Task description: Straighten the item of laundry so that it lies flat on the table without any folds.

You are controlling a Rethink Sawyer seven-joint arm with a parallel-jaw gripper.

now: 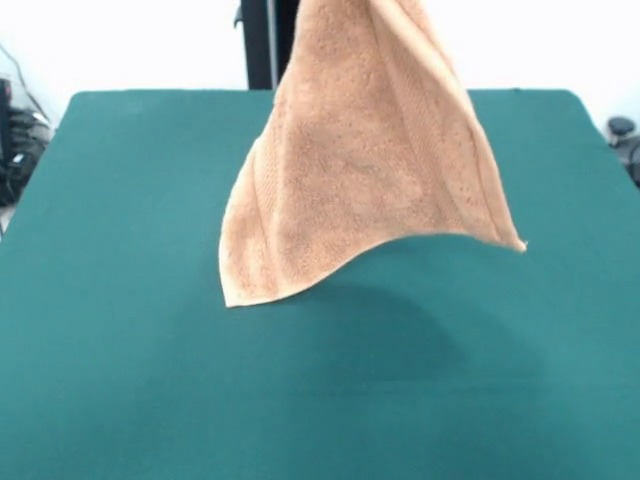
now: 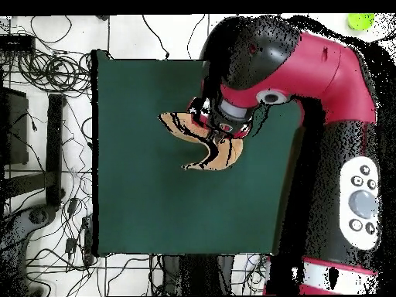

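Towel point(image 1: 365, 165) is up in the air, hanging above the worktop point(image 1: 120, 330). Tan-orange terry cloth, gathered to a narrow top that runs out of the front view's upper edge, then spreading downward into a broad, roughly triangular drape. Two lower corners hang free: one points down on the picture's left, the other sits a little higher on the picture's right. The bottom edge curves upward between them. A woven band runs along each side edge of the drape. Soft lengthwise folds show through the cloth. None of it appears to touch the green surface; a dim shadow lies on the worktop directly under it.

Front view shows no gripper, only a dark upright post behind the towel at the far side of the worktop.

From overhead, the red and black arm point(image 2: 340, 139) reaches in from the picture's right and its bulky head covers the spot where the towel is held. The gripper point(image 2: 219, 126) is only faintly visible, mostly under that head and among the cloth. The fingers are closed on the towel. Bits of tan cloth point(image 2: 216, 155) show just beside and below the head, over the middle-upper part of the green worktop point(image 2: 139, 193).

Cables litter the floor point(image 2: 46, 85) on the overhead picture's left.
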